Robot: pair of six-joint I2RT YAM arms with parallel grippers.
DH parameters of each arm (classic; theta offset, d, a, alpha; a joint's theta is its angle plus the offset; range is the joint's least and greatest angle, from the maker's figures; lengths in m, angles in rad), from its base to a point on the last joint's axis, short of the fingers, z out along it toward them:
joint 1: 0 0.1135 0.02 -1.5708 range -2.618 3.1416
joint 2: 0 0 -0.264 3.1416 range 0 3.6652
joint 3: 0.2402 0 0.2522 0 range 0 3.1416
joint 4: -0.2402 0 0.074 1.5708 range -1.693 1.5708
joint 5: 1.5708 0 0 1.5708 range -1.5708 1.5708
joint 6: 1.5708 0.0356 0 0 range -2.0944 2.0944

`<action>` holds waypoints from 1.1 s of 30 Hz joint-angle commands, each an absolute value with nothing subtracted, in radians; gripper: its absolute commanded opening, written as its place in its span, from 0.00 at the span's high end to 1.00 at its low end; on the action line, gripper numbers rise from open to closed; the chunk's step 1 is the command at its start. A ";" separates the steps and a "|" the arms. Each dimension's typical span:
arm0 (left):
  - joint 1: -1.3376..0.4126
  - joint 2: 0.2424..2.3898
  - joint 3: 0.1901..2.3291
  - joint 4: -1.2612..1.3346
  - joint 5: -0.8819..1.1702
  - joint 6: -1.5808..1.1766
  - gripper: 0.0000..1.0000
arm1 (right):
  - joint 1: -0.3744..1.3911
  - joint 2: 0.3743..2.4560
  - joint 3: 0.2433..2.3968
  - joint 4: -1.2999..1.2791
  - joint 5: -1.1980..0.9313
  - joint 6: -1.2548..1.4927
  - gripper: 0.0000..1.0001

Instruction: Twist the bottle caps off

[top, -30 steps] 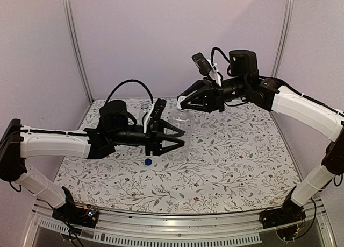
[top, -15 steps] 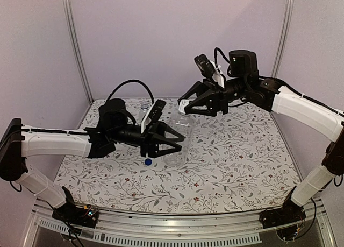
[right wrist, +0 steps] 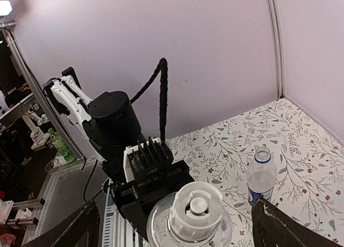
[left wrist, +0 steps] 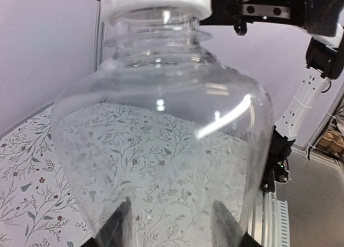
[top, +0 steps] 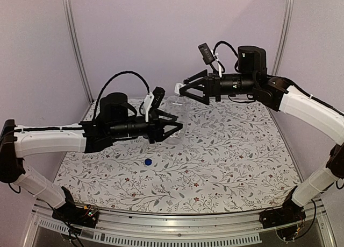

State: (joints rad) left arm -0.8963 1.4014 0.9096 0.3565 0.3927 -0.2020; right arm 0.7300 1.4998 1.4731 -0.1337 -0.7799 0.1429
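Note:
My left gripper (top: 174, 126) is shut on the short plain clear bottle (left wrist: 161, 150) and holds it off the table. Its fingers (left wrist: 121, 228) show dark through the bottle's wall. The white cap (right wrist: 196, 209) sits on the bottle's neck, also seen as the white cap (left wrist: 156, 2). My right gripper (top: 185, 92) hangs open just beyond the cap, with its fingers (right wrist: 285, 228) spread wide on either side and not touching it. The blue cap (top: 148, 162) lies loose on the cloth. The Pepsi bottle (right wrist: 262, 174) stands uncapped at the back.
The floral tablecloth (top: 231, 161) covers the table. Metal posts (top: 75, 42) rise at the back corners against the purple walls. The left arm's black cable (top: 126, 77) loops above its wrist. A metal rail (top: 172, 225) runs along the near edge.
The right gripper has opened wide and moved toward the back. The left arm has moved the plain bottle toward the back.

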 commanded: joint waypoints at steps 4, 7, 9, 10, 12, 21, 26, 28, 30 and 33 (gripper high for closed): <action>-0.932 1.436 0.973 0.316 0.186 -0.209 0.75 | 0.778 1.514 1.503 -0.140 -0.455 0.257 0.03; -0.938 1.446 0.982 0.312 0.170 -0.211 0.75 | 0.786 1.524 1.504 -0.125 -0.440 0.276 0.04; -0.939 1.452 0.987 0.309 0.161 -0.211 0.75 | 0.789 1.531 1.510 -0.127 -0.434 0.280 0.06; -0.940 1.453 0.988 0.308 0.159 -0.211 0.76 | 0.791 1.537 1.514 -0.129 -0.424 0.281 0.06; -0.941 1.457 0.991 0.307 0.158 -0.212 0.76 | 0.795 1.546 1.529 -0.146 -0.405 0.281 0.09; -0.948 1.462 0.994 0.305 0.138 -0.206 0.76 | 0.801 1.578 1.543 -0.152 -0.387 0.291 0.22; -0.950 1.462 0.991 0.300 0.129 -0.199 0.77 | 0.802 1.583 1.540 -0.147 -0.401 0.293 0.37; -0.951 1.461 0.990 0.299 0.125 -0.198 0.77 | 0.802 1.584 1.540 -0.146 -0.404 0.293 0.44; -0.952 1.457 0.988 0.298 0.122 -0.196 0.77 | 0.802 1.587 1.539 -0.146 -0.409 0.293 0.46; -0.951 1.452 0.986 0.297 0.117 -0.193 0.77 | 0.802 1.590 1.537 -0.147 -0.416 0.294 0.48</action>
State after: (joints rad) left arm -0.9344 1.4586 0.9646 0.2966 0.1352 -0.2092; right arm 0.7956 1.5745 1.5135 -0.1570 -0.4030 0.2943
